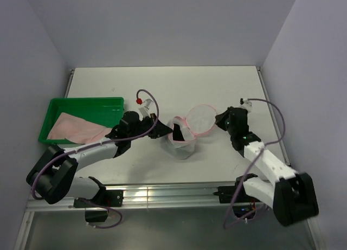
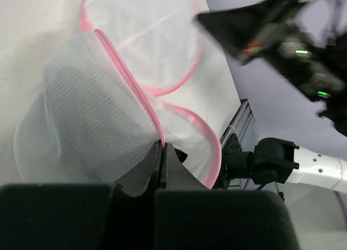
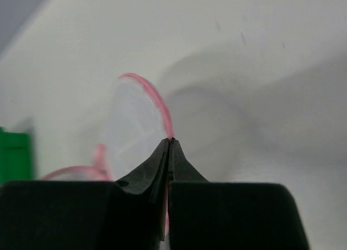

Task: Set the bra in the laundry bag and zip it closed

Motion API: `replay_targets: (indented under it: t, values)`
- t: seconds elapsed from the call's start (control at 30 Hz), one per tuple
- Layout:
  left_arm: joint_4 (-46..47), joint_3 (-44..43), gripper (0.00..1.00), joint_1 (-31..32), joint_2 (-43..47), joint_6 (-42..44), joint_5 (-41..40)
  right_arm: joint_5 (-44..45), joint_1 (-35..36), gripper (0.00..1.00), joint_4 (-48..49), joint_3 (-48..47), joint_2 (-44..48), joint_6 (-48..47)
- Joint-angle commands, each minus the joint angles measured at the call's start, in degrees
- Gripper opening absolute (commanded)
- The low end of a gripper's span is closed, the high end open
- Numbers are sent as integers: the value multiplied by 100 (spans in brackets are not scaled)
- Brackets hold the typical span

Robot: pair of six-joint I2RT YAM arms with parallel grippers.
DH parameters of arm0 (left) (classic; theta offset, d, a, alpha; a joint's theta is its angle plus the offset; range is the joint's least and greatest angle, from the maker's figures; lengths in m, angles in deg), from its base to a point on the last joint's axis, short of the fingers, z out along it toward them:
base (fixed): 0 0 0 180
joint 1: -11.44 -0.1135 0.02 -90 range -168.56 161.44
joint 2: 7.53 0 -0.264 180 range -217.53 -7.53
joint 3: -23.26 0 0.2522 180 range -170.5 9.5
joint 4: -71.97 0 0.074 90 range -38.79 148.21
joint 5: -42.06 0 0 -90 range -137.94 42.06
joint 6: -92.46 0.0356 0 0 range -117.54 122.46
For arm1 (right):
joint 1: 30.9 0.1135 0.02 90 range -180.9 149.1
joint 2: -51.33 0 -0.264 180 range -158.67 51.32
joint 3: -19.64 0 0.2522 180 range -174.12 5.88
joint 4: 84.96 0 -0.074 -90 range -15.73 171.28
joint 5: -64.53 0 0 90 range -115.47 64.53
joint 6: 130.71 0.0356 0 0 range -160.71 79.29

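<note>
**A:** From above, how do the arms sit?

**B:** The left arm runs from its base at the near-left corner, low over the table, towards the middle. The left gripper is at the left side of the laundry bag. The right arm rises from the near-right corner and bends inward. The right gripper meets the right edge of the bag's round lid flap.

**A:** And the bag itself?

**B:** It stands mid-table between the two grippers, unzipped, with the flap tipped up behind it. A green tray sits well apart at the left, holding a pink cloth.

**A:** What about the left wrist view?

**B:** The fingers are pressed together, nipping the pink zipper trim where the mesh wall bulges out to their left. The flap arches beyond it. The right arm's dark gripper hangs in the upper right, over the flap's far side.

**A:** Does anything stand in the way?

**B:** Only the mesh itself, which fills the space in front of the fingers.

**A:** And the right wrist?

**B:** Its fingers meet at their tips, pinching the flap's pink rim. The flap stands on edge just past them, and the bag's rim curves low at the left. A green sliver of the tray shows at the left border, blurred.
</note>
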Motion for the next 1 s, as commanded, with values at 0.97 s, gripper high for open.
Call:
replay_targets:
  t: [0.97]
  values:
    - [-1223,-3113,0,-576,-1859,661,-773,66,191,0,-638,-2034,1189,-1151]
